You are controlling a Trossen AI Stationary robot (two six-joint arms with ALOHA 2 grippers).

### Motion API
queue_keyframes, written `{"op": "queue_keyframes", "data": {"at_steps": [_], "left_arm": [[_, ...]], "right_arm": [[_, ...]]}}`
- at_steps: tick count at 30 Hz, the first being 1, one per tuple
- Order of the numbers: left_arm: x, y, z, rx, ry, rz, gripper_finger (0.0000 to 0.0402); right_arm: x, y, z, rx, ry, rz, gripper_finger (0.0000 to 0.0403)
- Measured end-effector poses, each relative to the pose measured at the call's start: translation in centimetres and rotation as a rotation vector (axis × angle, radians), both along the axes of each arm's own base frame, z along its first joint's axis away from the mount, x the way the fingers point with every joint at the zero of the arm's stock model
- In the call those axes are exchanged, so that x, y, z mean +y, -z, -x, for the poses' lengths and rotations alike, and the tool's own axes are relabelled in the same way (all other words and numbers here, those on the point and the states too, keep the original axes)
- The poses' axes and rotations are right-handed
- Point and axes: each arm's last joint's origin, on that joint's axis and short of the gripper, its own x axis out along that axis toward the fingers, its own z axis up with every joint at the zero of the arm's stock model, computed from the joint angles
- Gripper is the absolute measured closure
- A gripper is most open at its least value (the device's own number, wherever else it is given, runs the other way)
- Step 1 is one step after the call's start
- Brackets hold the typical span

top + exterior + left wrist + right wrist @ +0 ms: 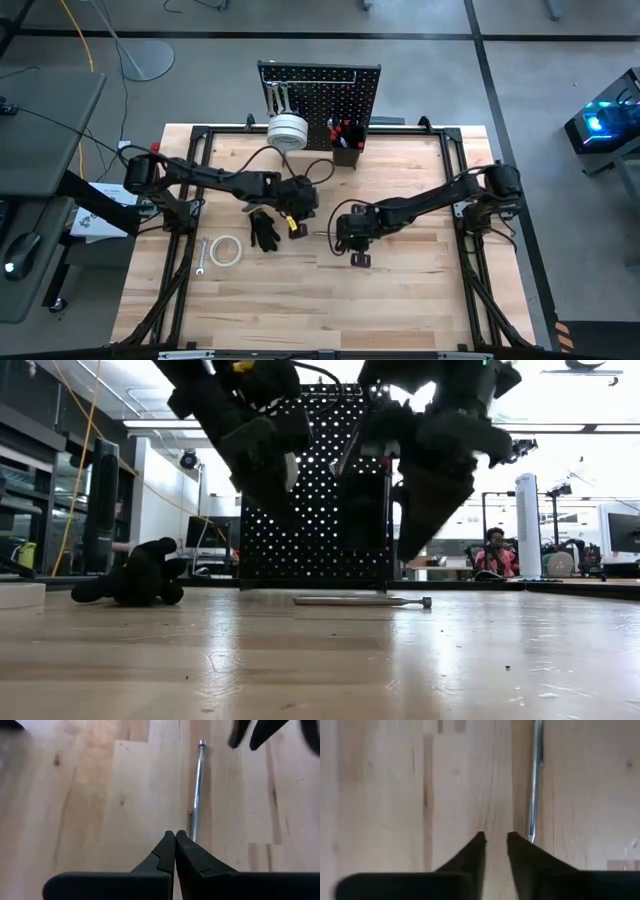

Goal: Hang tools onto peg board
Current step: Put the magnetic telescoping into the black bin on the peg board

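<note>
A slim silver metal rod-shaped tool (362, 601) lies flat on the pale wooden worktop (400, 290) between the two arms, in front of the upright black perforated peg board (322, 92), which already carries a white tape roll (286, 131) and a small black bin (346, 152). The right end effector (496, 839) hangs just above the wood right beside the rod, its two dark fingers a narrow gap apart and holding nothing; the rod runs alongside one fingertip, not between them. The left end effector (175, 836) is pinched fully shut and empty, its tips pointing along the same rod. A likely failure from here is a closing pinch that meets only wood, or a fingertip that nudges the thin rod and rolls it aside, because the fingers sit offset from it and it lies so low. The two arms are also close enough to collide over one tool. The wrist views give that sideways offset, which the low view hides behind dark arm bulk; the high view shows the black glove (264, 230), a second white tape roll (225, 251) and a silver wrench (201, 257) waiting near the left arm.
</note>
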Motion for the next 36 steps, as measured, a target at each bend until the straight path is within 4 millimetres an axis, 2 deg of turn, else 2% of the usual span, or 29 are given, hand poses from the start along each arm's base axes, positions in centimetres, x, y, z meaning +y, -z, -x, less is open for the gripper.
{"op": "queue_keyframes", "data": {"at_steps": [6,9,13,19,22,23,28,32,36], "left_arm": [[-1.2,1.5,0.5,-0.033,-0.044,0.123,0.0402],[-2.0,2.3,0.8,-0.046,-0.076,0.167,0.0402],[-2.9,2.7,1.0,-0.070,-0.106,0.196,0.0402],[-4.7,2.3,1.0,-0.098,-0.132,0.249,0.0401],[-5.9,0.7,1.5,-0.149,-0.108,0.283,0.0402],[-6.3,-0.2,1.9,-0.174,-0.099,0.295,0.0401],[-7.6,-5.2,4.8,-0.320,-0.126,0.300,0.0401],[-7.9,-9.4,8.8,-0.444,-0.225,0.299,0.0401],[-7.7,-13.3,13.7,-0.624,-0.330,0.279,0.0401]], "right_arm": [[-0.8,1.1,-0.3,0.032,-0.022,0.081,0.0226],[-1.3,1.2,-0.4,0.038,-0.057,0.093,0.0193],[-2.0,2.0,-0.7,0.049,-0.047,0.094,0.0184],[-2.2,5.8,-1.7,0.113,-0.041,0.091,0.0201],[-1.9,7.7,-2.0,0.162,0.000,0.118,0.0230],[-1.8,7.7,-2.0,0.169,0.017,0.122,0.0247],[-1.1,7.7,-1.7,0.188,0.044,0.108,0.0378],[-0.1,7.8,-1.3,0.211,0.103,0.107,0.0394],[0.3,7.3,-1.1,0.257,0.069,0.108,0.0398]]}}
